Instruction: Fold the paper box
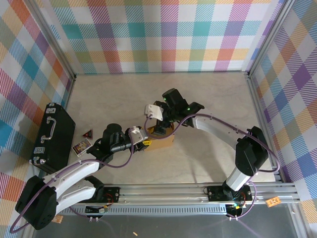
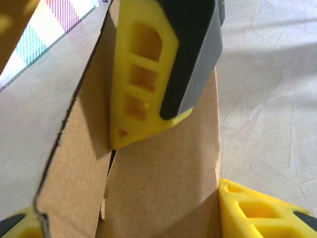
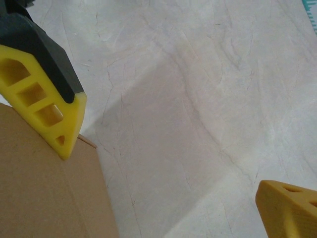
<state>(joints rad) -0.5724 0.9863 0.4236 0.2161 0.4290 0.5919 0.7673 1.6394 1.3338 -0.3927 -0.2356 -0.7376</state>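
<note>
The paper box is a brown corrugated cardboard piece, partly folded, at the middle of the table between both arms. In the left wrist view a panel of the paper box spans the gap between my left gripper's two yellow fingers, with a raised flap beside it. Its jaws press on opposite sides of that panel. From the far side my right gripper stands wide open; one fingertip rests at the box's edge and the other hangs over bare table. From above, the left gripper meets the box's left side.
A black hard case with a handle lies at the table's left edge. Two small cards lie between it and the left arm. Checked walls and an aluminium frame bound the pale table.
</note>
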